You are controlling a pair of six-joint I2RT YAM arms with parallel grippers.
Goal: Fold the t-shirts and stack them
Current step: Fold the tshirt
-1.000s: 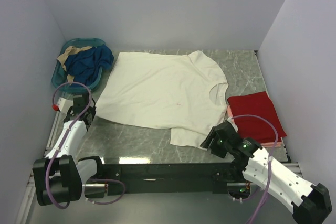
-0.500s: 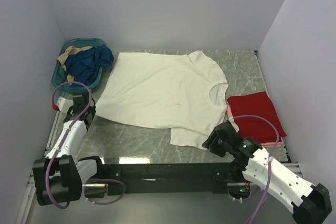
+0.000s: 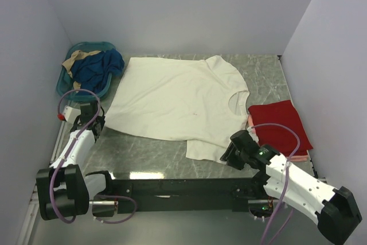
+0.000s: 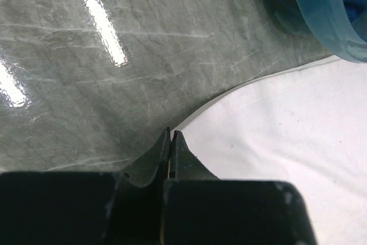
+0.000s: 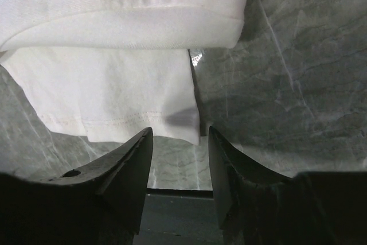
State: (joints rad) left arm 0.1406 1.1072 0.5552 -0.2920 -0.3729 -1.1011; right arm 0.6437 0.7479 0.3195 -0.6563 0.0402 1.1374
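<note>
At the near edge the right end effector [image 3: 228, 154] sits low at the near-right corner of the white tee [image 3: 178, 101], its fingers spread. The right wrist view shows what the top view cannot: the corner of the tee's hem lies between the two fingertips, with bare counter [image 5: 287, 84] to its right, and neither finger presses the cloth. The left end effector [image 3: 94, 121] is at the tee's near-left edge with its fingers pressed together. Its wrist view puts the closed tips right at the curved hem, with nothing seen between them. The white tee lies spread flat across the middle of the counter, neck toward the right. Just right of it the folded red tee [image 3: 281, 124] rests on a pink tee [image 3: 250, 121], of which only an edge shows. At the far left — whole only from above — the basket [image 3: 60, 84] holds blue cloth [image 3: 100, 67].
</note>
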